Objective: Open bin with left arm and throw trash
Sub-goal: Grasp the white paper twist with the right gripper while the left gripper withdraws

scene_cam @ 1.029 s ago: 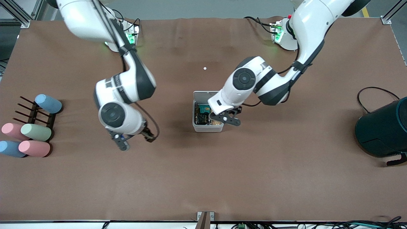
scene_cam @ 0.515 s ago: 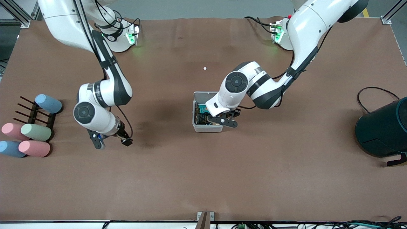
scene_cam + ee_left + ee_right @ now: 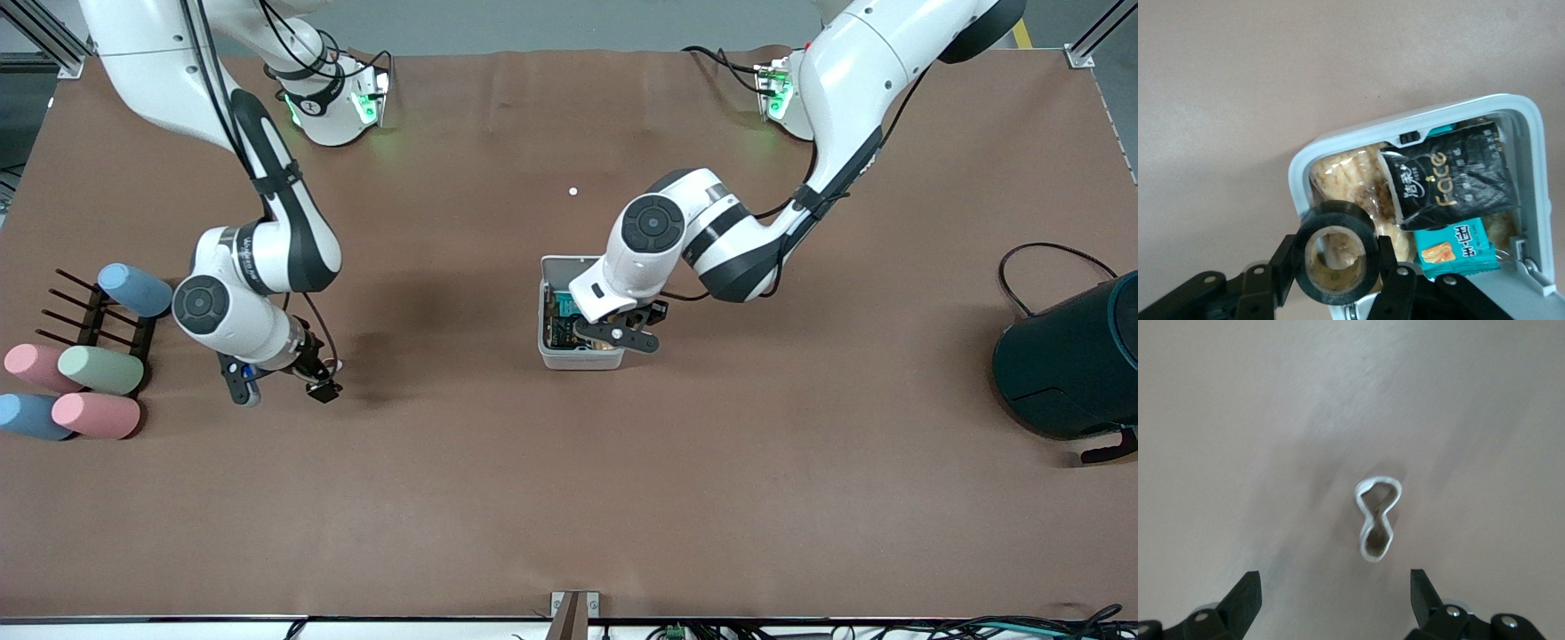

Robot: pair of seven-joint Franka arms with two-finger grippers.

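R arm shifted a little further left in ~1 s: now lining up on next trash. Right gripper (image 3: 1331, 603) spread wide, empty, over the rubber band (image 3: 1377, 518) lying on the surface (image 3: 569, 498). Centre frame: left gripper (image 3: 1331, 267) clamped on the tape roll (image 3: 1336, 252) over the bin (image 3: 544, 307), lid up, wrappers inside. Drop not yet done.

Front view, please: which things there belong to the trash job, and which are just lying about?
Job: bin, open; black wrapper, inside it; tape roll, gripped by left hand over bin; rubber band, on table under open right hand.
Lying about: pastel cylinders, rack, teal container, white dot.
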